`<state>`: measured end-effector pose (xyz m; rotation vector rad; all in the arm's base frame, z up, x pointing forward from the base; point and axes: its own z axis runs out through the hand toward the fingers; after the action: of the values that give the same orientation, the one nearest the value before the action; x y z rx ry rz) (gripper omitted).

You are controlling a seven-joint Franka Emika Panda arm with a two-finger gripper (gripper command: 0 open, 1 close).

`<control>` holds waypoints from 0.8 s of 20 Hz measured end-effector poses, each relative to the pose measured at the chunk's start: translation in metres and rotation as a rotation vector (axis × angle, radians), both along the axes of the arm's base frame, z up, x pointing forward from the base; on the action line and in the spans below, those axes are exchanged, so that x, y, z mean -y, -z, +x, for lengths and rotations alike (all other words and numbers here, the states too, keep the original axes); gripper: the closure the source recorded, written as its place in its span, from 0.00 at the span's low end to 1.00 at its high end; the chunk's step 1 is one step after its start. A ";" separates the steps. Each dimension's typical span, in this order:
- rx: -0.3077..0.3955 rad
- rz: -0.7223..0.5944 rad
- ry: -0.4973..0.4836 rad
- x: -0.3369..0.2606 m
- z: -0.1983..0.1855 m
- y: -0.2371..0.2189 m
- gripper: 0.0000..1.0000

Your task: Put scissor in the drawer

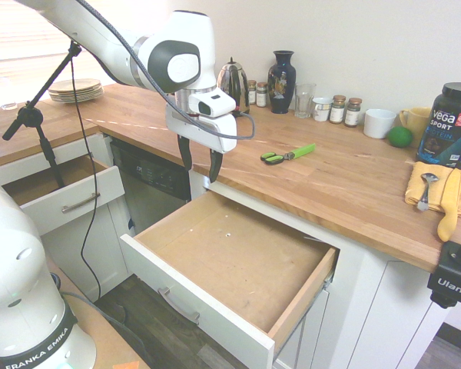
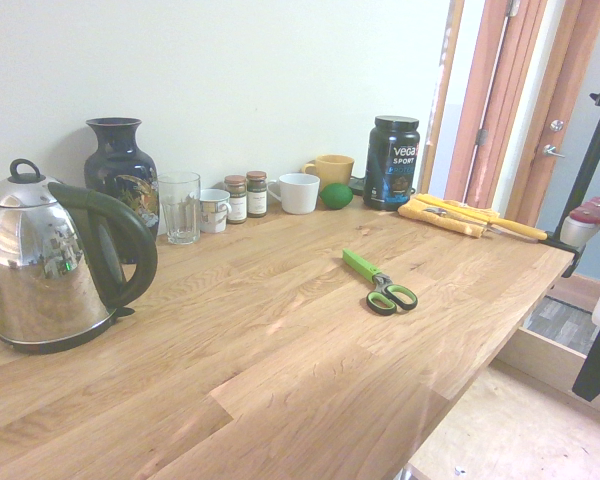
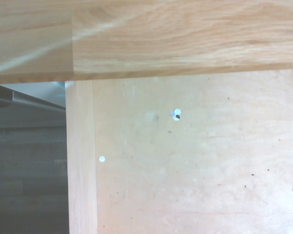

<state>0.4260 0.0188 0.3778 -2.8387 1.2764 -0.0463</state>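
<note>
The first exterior view looks down across the open drawer [image 1: 238, 261]; the second sits low on the shared countertop [image 2: 280, 340]; the wrist view faces down, close.

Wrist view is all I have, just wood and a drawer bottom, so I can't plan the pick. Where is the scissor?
Observer: The scissor lies on the countertop, behind the open drawer.
Operator: Are the jaws holding anything?
Observer: No, the jaws stand open and empty, above the drawer's back corner.
Operator: Which way does the scissor point?
Observer: Its handle loops face the arm, and the sheathed blade points away.
</note>
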 end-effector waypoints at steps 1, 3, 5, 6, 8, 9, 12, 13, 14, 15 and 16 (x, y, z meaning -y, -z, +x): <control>-0.001 -0.002 -0.002 0.000 0.000 0.000 0.00; 0.000 -0.018 -0.014 0.002 0.000 0.001 0.00; 0.009 -0.024 -0.017 0.003 0.004 0.000 0.00; 0.015 -0.024 -0.018 0.003 0.006 -0.001 0.00; 0.023 -0.025 -0.020 0.002 0.013 -0.002 0.00; 0.026 -0.027 -0.023 0.002 0.018 -0.003 0.00; 0.037 -0.033 -0.027 0.002 0.040 -0.005 0.00; 0.040 -0.036 -0.026 0.002 0.049 -0.005 0.00; 0.043 -0.041 -0.023 0.003 0.058 -0.005 0.00; 0.046 -0.044 -0.019 0.004 0.068 -0.005 0.00; 0.049 -0.047 -0.015 0.007 0.079 -0.006 0.00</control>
<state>0.5050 0.0121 0.3833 -2.8669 1.2610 -0.1470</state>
